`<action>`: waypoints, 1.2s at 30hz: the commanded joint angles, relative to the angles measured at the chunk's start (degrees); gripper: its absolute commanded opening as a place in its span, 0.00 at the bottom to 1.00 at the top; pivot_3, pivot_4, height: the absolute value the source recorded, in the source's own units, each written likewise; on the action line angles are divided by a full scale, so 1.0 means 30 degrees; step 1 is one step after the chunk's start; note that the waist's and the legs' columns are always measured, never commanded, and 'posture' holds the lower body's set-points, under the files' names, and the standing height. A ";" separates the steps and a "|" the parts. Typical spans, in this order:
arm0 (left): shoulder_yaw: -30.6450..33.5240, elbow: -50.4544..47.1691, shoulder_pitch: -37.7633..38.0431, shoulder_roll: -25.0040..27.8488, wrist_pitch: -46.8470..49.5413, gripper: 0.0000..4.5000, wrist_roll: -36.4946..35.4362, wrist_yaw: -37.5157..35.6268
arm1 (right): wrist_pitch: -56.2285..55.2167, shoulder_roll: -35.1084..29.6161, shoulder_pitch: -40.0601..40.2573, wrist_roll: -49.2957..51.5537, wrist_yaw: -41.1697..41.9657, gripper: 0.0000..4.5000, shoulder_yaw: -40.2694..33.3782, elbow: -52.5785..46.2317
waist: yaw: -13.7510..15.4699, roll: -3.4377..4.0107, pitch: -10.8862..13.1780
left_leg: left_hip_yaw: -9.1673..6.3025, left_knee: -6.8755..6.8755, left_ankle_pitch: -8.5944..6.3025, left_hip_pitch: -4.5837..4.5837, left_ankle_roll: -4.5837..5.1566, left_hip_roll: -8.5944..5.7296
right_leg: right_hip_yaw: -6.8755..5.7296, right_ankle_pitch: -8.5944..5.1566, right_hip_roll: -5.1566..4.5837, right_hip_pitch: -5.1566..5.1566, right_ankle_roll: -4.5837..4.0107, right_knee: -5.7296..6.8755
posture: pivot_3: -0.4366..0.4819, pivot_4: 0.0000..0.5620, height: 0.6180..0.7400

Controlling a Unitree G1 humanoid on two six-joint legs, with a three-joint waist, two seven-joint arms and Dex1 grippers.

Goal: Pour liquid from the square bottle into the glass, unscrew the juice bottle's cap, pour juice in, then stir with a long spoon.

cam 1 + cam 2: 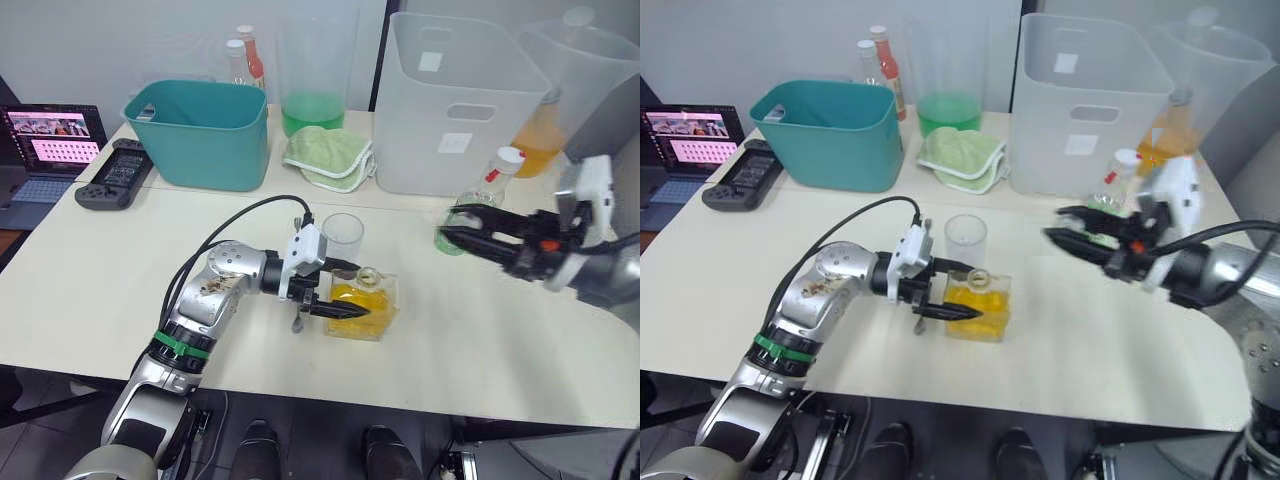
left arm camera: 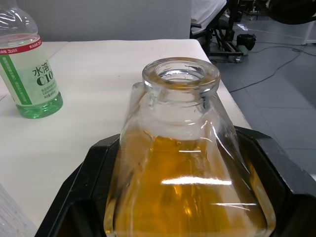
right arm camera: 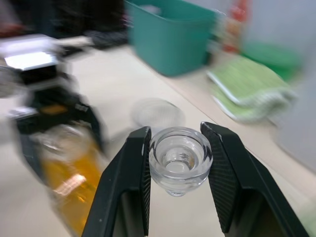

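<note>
Left gripper clamped around square bottle, right gripper pinching its clear glass stopper

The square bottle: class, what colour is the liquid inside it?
Amber-yellow liquid fills the square bottle, clearest in the left wrist view.

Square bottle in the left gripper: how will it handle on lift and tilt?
Probably heavy for its size: the square bottle is thick glass, largely full of amber liquid. Smooth walls could slip between the left gripper's fingers. Its open neck would likely spill early.
</note>
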 commanded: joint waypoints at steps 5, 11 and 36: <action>0.0745 -0.1018 -0.0200 -0.0243 0.0444 0.62 -0.0403 0.1124 | -0.6512 0.2739 0.1041 -0.5886 -0.4285 0.24 -0.1566 0.7285 | -0.0125 0.0027 0.0005 | -0.0001 -0.0003 0.0013 0.0003 0.0014 -0.0005 | -0.0001 0.0002 0.0001 0.0007 0.0004 -0.0003 | 0.48 0.27 0.95; 0.0861 -0.1496 -0.0065 -0.0268 0.0767 0.62 -0.0487 0.1601 | -0.8781 0.4471 -0.0030 -0.6579 -0.5550 0.24 -0.1758 1.0965 | -0.0350 0.0265 0.0005 | 0.0001 -0.0016 0.0021 0.0002 0.0012 -0.0009 | 0.0004 0.0004 -0.0001 0.0000 0.0002 -0.0003 | 0.48 0.27 0.95; 0.0763 -0.2531 0.0661 -0.0384 0.0973 0.62 -0.0669 0.2192 | -1.0241 0.4698 0.0916 -0.6339 -0.4535 0.92 -0.1901 1.1478 | -0.0443 0.0353 0.0002 | 0.0001 -0.0029 0.0025 0.0002 0.0012 -0.0013 | 0.0002 -0.0001 -0.0002 0.0011 0.0010 -0.0011 | 0.48 0.27 0.95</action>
